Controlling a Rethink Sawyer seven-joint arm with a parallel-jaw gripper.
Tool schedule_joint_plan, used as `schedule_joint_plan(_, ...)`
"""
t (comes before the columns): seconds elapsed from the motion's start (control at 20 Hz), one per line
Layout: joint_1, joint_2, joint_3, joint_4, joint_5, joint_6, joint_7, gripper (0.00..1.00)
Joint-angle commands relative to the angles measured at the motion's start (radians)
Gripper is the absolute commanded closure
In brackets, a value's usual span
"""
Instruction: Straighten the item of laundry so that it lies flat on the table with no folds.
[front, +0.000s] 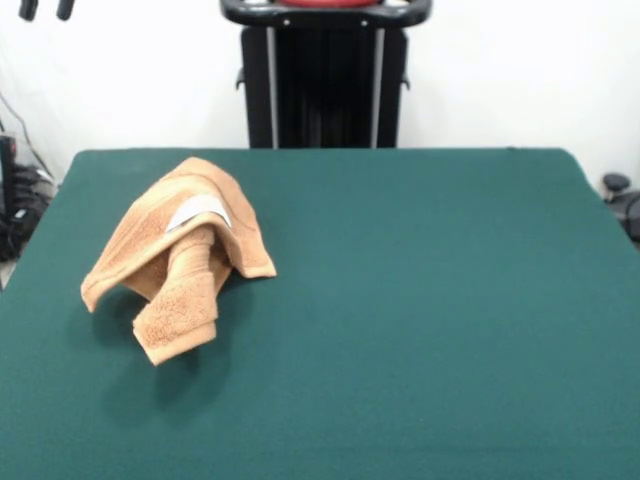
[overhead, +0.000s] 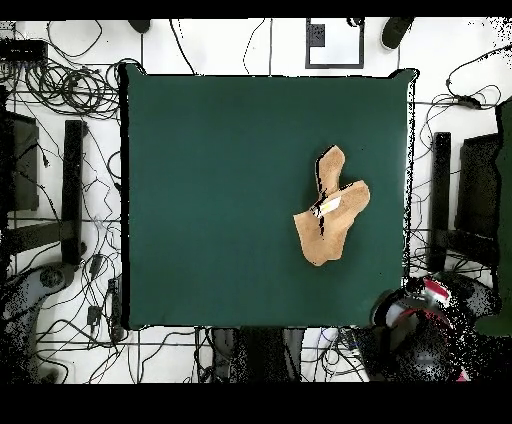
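We see the towel (front: 178, 255) bunched and folded over itself on the desk (front: 420, 300), care label (front: 197, 211) showing, so flattening remains. The hand (front: 47, 9) sits far above it, open and empty.

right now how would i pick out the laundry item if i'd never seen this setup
Find the big dark green table. In the front view the towel sits toward its left side, a crumpled orange-tan terry heap, the only thing on the cloth, with a small white care label on top.
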Motion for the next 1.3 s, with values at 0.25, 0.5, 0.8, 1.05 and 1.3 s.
schedule_joint_plan(0.25, -0.059, 0.113, 0.152, -0.209, -0.173, 0.116, -0.096, 0.00)
schedule_joint_plan(0.5, 0.023, 0.184, 0.076, -0.316, -0.196, 0.234, -0.018, 0.00)
schedule_joint_plan(0.8, 0.093, 0.235, 0.019, -0.429, -0.194, 0.472, 0.047, 0.00)
schedule_joint_plan(1.05, 0.196, 0.329, -0.091, -0.515, -0.190, 0.576, 0.166, 0.00)
schedule_joint_plan(1.3, 0.271, 0.424, -0.183, -0.636, -0.195, 0.947, 0.234, 0.00)
